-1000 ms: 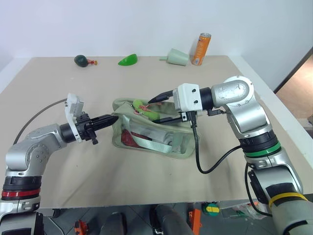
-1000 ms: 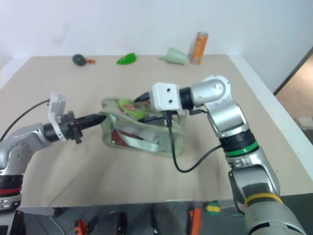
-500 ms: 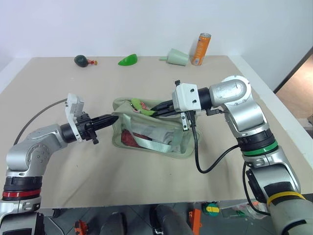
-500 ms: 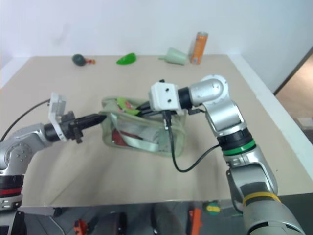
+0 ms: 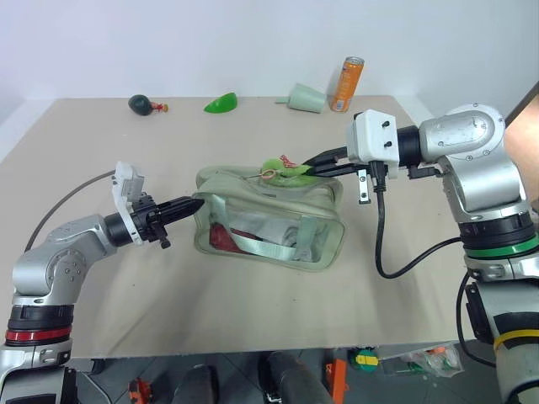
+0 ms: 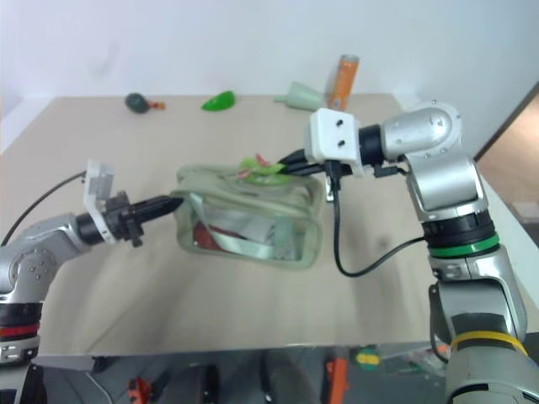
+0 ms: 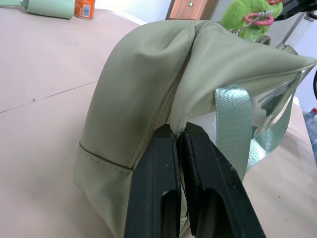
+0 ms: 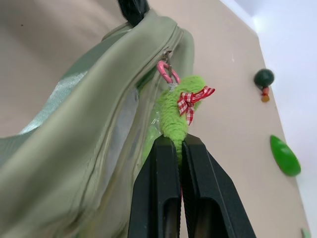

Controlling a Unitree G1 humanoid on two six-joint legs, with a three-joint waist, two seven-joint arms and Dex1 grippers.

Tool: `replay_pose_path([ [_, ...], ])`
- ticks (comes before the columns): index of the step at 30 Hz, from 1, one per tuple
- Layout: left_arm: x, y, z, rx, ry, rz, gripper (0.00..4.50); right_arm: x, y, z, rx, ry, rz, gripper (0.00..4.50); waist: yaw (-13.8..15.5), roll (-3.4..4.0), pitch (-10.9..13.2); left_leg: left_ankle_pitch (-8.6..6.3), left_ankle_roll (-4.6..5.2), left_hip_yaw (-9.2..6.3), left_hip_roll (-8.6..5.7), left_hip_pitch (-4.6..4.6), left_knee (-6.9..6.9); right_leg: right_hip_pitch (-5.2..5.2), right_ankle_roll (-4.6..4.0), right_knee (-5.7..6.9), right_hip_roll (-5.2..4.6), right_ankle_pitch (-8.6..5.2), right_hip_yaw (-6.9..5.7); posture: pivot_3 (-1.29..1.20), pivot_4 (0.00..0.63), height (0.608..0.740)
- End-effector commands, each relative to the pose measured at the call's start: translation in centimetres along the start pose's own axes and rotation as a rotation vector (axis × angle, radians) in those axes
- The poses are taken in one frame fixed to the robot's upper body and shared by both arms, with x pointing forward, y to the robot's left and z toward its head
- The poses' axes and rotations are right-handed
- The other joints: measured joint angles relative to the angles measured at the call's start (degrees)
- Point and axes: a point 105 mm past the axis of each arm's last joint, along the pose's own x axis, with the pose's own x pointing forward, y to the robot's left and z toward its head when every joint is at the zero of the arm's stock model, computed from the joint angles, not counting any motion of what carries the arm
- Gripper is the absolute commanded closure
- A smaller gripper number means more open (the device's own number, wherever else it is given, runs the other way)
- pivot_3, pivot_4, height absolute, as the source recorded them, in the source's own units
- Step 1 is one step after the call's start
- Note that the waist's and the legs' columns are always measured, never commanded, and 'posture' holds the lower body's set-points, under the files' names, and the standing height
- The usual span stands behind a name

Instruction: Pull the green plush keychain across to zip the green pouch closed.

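We are mid-zip: right gripper [image 5: 313, 172] clamps the keychain [image 5: 282, 168] atop the pouch [image 5: 269, 220] at desk centre; left gripper [image 5: 187, 205] pinches its 9 o'clock end (anchoring). Next, pull toward 3 o'clock.

Robot test bench in a lab or staged trial room, not a home. Bare beige table [image 5: 253, 311] set against a plain white wall [image 5: 210, 42], no furnishing around it. Loose trial props lie along the table's far edge: an orange can [image 5: 346, 84], a pale green cone cup [image 5: 306, 98] just beside the can, a glossy green leaf piece [image 5: 221, 103] further along, and a dark green round object [image 5: 140, 103] well apart from the can.
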Motion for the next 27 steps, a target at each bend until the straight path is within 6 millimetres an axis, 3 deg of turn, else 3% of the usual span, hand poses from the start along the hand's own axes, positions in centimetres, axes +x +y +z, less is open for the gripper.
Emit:
replay_pose_path([
  [1,-0.1,0.2,-0.5,-0.01,0.012,0.008,4.5,-4.7,-1.8,-0.5,-0.028,0.143,-0.145,4.49,0.44,0.0,0.0,0.0,0.0,0.01,-0.11,-0.01,0.0,0.0,0.0,0.0,-0.01,0.0,-0.02,0.0,0.15,0.74],
  [9,0.0,0.2,-0.7,-0.018,0.011,0.005,4.5,-11.7,-2.0,-4.4,-0.018,0.495,-0.282,4.49,0.93,0.0,0.0,-0.01,0.0,0.03,-0.22,0.02,-0.03,0.0,-0.01,-0.03,-0.08,-0.05,0.06,0.0,0.15,0.74],
  [13,0.0,0.2,-0.8,-0.022,0.011,0.006,4.5,-12.4,0.6,-7.4,0.067,0.603,-0.246,4.49,0.94,0.0,0.0,-0.01,0.0,0.01,-0.24,0.04,-0.02,0.03,0.01,-0.03,-0.09,-0.05,0.05,0.0,0.15,0.74],
  [18,-0.1,0.2,-0.9,-0.026,0.009,0.007,4.5,-8.5,7.2,-11.0,0.221,0.578,-0.088,4.49,0.89,-0.02,-0.02,-0.02,-0.03,-0.01,-0.27,0.11,-0.02,0.15,0.11,-0.04,-0.14,-0.1,0.0,0.0,0.15,0.74],
  [21,0.0,0.1,-1.0,-0.03,0.011,0.004,4.5,-2.8,11.1,-12.8,0.274,0.46,-0.049,4.49,0.43,-0.09,-0.07,-0.02,-0.03,0.01,-0.24,0.19,-0.02,0.16,0.16,-0.03,-0.11,-0.07,0.09,0.0,0.15,0.74],
  [23,0.1,0.1,-1.0,-0.032,0.012,0.001,4.5,-0.5,11.9,-13.5,0.273,0.428,-0.066,4.49,0.13,-0.07,-0.06,-0.02,-0.04,-0.05,-0.14,0.28,0.05,0.26,0.23,-0.03,0.01,-0.03,0.06,0.0,0.15,0.74],
  [27,0.3,0.1,-0.5,-0.042,-0.001,0.004,4.5,1.3,10.9,-14.6,0.364,0.377,-0.186,4.49,-0.28,-0.07,-0.02,0.06,-0.07,-0.18,-0.28,0.42,0.13,0.43,0.27,-0.04,0.1,0.0,0.07,0.0,0.15,0.74],
])
